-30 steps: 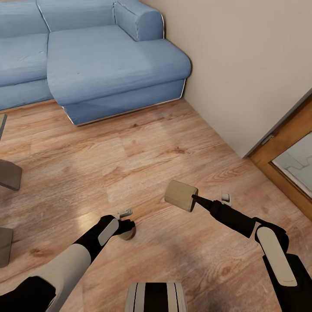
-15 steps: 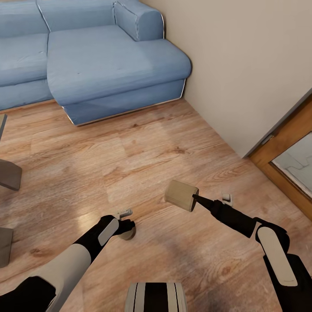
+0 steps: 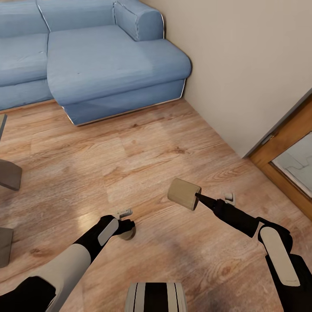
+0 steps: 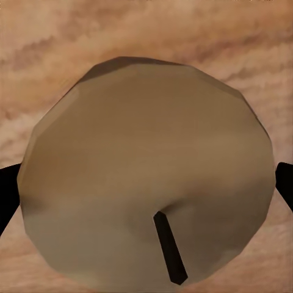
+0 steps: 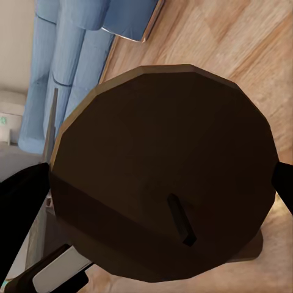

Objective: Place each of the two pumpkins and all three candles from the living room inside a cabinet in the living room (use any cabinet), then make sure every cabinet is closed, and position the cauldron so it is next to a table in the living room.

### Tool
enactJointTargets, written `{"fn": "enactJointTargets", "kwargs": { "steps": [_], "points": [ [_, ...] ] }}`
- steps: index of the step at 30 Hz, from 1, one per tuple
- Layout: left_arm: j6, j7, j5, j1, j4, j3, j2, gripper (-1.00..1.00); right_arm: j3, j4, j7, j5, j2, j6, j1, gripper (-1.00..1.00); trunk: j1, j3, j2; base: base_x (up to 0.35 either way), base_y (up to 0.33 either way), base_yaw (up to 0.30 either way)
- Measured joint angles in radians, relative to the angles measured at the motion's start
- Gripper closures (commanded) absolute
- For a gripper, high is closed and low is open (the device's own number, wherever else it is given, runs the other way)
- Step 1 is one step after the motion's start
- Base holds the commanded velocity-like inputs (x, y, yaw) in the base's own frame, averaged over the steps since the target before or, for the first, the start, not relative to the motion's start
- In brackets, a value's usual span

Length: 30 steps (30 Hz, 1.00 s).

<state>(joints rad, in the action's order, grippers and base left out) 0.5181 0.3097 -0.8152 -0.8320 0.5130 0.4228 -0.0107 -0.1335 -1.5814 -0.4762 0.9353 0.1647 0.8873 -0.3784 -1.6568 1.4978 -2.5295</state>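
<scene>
Candles are in both grippers: the right gripper (image 3: 196,198) pinches one candle (image 3: 184,194) between its fingers, held above the wooden floor (image 3: 143,160); the left gripper (image 3: 128,226) is down at the floor, its fingers flanking a second candle (image 3: 127,234). Collection seems underway; next comes carrying them to a cabinet, away from the blue sofa (image 3: 99,65).
</scene>
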Motion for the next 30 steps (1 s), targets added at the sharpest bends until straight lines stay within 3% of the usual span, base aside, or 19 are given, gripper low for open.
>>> {"fn": "enactJointTargets", "kwargs": {
  "steps": [11, 22, 30],
  "points": [
    [-0.001, -0.002, 0.002, 0.001, 0.002, 0.000, 0.001, 1.00, 0.000, 0.000, 0.000, 0.000, 0.000, 0.000, 0.000, 1.00, 0.000, 0.000, 0.000, 0.000, 0.000, 0.000],
    [0.010, -0.004, -0.002, 0.002, 0.000, -0.007, 0.002, 1.00, 0.000, 0.000, 0.000, 0.000, 0.000, 0.000, 0.000, 1.00, 0.005, -0.042, 0.003, -0.010, 0.000, 0.000],
    [0.013, 0.004, -0.003, 0.004, 0.008, -0.010, 0.007, 1.00, -0.004, 0.002, 0.005, -0.010, 0.000, 0.000, 0.000, 1.00, 0.008, -0.073, 0.005, -0.231, 0.000, 0.000]
  ]
}}
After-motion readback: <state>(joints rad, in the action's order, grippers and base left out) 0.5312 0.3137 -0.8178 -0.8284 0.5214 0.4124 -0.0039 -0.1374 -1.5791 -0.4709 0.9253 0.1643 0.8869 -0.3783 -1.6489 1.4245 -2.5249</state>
